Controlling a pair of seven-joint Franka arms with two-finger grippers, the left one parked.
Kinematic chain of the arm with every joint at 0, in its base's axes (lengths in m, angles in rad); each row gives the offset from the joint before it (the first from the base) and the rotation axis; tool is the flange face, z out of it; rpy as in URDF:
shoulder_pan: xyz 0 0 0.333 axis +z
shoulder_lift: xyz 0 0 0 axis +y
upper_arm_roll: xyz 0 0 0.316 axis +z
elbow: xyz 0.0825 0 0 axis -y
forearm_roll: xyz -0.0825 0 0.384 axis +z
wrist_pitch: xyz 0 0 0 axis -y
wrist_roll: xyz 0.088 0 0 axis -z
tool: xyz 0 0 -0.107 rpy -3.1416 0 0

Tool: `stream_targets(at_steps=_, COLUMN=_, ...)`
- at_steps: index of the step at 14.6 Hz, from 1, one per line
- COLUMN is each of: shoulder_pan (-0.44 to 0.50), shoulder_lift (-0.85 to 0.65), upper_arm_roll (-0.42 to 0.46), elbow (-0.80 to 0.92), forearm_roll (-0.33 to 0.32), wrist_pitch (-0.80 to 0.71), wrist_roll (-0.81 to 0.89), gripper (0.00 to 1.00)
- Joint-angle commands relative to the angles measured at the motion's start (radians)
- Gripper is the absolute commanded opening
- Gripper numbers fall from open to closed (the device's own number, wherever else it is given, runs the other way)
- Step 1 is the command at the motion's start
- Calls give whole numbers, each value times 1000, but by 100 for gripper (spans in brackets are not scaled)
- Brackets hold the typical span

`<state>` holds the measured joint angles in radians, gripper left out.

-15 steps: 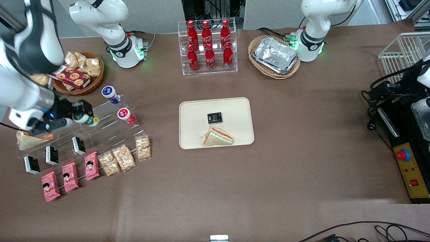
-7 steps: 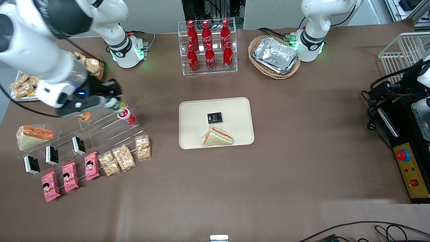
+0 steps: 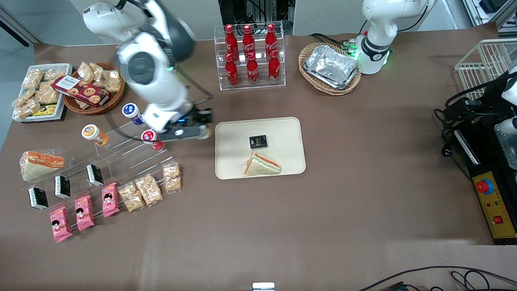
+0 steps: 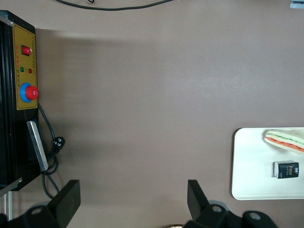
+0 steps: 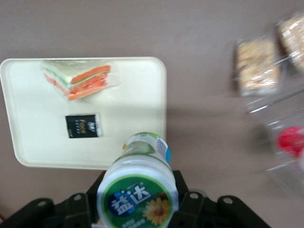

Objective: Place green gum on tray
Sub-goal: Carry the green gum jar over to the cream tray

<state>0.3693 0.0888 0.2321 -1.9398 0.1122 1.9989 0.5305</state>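
Note:
The green gum [image 5: 138, 191] is a white bottle with a green-and-white lid, and my right gripper [image 5: 138, 205] is shut on it. In the front view the gripper [image 3: 198, 128] hangs above the table just beside the edge of the cream tray [image 3: 282, 133] that faces the working arm's end. Only a bit of the gum [image 3: 205, 133] shows at its tip there. The tray [image 5: 137, 99] holds a sandwich [image 3: 261, 165] and a small black box [image 3: 257, 141]. Both also show in the right wrist view, the sandwich [image 5: 78, 78] and the box [image 5: 83, 125].
A clear stepped rack [image 3: 129, 155] toward the working arm's end holds blue-lidded [image 3: 132, 113], orange-lidded [image 3: 93, 133] and red-lidded [image 3: 150, 138] bottles. Snack packs [image 3: 149, 188] lie nearer the camera. A cola bottle rack [image 3: 250, 56] and a wicker basket of foil trays [image 3: 330, 66] stand farther back.
The right arm has swung from the stepped rack toward the tray, carrying the green gum. The orange-lidded and blue-lidded bottles are uncovered again.

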Motion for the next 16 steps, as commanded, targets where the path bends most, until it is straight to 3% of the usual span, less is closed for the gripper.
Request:
stream_targets(at_steps=1, shoulder_pan=121, shoulder_lift=34, upper_arm_roll=-8, elbow=-109, forearm_roll=1, wrist_pitch=177, wrist_roll=134, gripper=0)
stream_targets(at_steps=4, shoulder_pan=163, shoulder_lift=55, upper_arm_roll=-8, elbow=-240, forearm_roll=-17, wrist_pitch=362, wrist_roll=163, gripper=0)
stream_targets(at_steps=13, shoulder_pan=175, shoulder_lift=227, upper_arm_roll=-8, elbow=-292, forearm_roll=-17, wrist_pitch=580, wrist_roll=166, gripper=0)
stream_targets(at_steps=16, shoulder_pan=177, shoulder_lift=253, upper_arm_roll=-8, elbow=-292, forearm_roll=-17, wrist_pitch=580, wrist_roll=166, gripper=0)
